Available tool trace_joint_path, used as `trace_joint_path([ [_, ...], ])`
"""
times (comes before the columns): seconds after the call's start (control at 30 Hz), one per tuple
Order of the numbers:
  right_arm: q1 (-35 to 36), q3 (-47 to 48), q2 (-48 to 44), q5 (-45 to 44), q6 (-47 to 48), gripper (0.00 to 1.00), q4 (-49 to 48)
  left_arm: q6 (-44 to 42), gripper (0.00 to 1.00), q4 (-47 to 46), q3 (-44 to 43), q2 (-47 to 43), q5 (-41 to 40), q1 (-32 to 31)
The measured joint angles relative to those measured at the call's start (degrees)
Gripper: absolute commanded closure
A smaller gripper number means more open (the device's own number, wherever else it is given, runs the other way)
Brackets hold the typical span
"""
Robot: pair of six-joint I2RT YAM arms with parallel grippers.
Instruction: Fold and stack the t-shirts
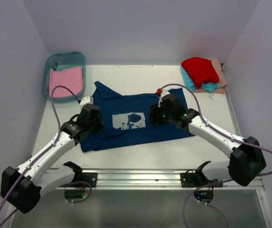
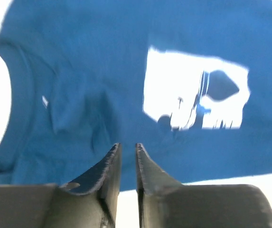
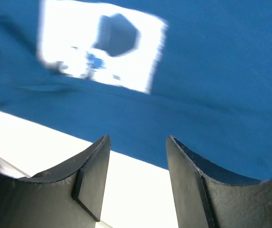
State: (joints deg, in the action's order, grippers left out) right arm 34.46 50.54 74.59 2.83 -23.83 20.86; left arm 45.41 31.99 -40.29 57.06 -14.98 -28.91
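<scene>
Pale walls close in a white table (image 1: 126, 156), and the navy blue t-shirt with a pale square cartoon print (image 1: 121, 102) lies flat across its middle, directly under both arms.

The left gripper (image 2: 127, 145) hangs over the shirt's near-left part. Its fingers are drawn almost together with only a thin slit between them and no cloth in it. The collar curves off to its left and the print (image 2: 195, 90) lies ahead to its right.

The right gripper (image 3: 138, 138) hovers over the shirt's near hem. Its fingers are spread well apart and hold nothing, with bare table beneath the tips and the print ahead and to the left.

Beyond the left gripper, well off to its left, a teal translucent plastic bin (image 1: 48, 71) holds a plain pink shirt (image 1: 65, 80). Far beyond the right gripper sits a loose heap: a red shirt (image 1: 200, 69) on a teal one (image 1: 189, 81) and a peach one (image 1: 220, 76).

The job looks barely begun. The navy shirt shows only a fold along its near side, neither gripper has cloth in hand, and the heap appears rumpled rather than stacked.
</scene>
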Motion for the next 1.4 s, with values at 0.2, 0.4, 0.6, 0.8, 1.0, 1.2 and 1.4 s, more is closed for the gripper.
trace_joint_path([
  [0.2, 9.11, 10.43, 13.25, 5.33, 0.76, 0.43, -4.52, -0.17, 0.60, 0.09, -3.13, 0.39, -8.35, 0.42],
  [0.4, 16.31, 19.02, 27.58, 7.67, 0.79, 0.42, -5.79, -0.48, 0.24, 0.22, -3.13, -1.36, -11.30, 2.73],
  [0.6, 21.66, 31.71, 37.94, 7.63, 1.20, 0.44, -4.26, -0.09, 0.10, 0.33, -3.67, -8.52, -15.10, 3.13],
  [0.8, 24.72, 41.88, 44.44, 7.37, 1.79, 0.48, -2.01, 0.07, 0.07, 0.98, -3.76, -11.93, -16.92, 3.30],
  [1.0, 26.10, 47.56, 49.03, 7.10, 2.05, 0.53, 0.70, 0.48, 0.06, 2.62, -3.76, -14.14, -18.01, 3.30],
  [1.2, 26.43, 48.89, 51.52, 6.71, 2.05, 0.59, 2.45, 0.76, 0.05, 3.74, -3.76, -15.74, -18.93, 3.37],
  [1.4, 26.62, 48.89, 52.63, 5.64, 1.99, 0.63, 3.28, 1.25, 0.03, 3.85, -3.76, -16.46, -19.47, 3.37],
])
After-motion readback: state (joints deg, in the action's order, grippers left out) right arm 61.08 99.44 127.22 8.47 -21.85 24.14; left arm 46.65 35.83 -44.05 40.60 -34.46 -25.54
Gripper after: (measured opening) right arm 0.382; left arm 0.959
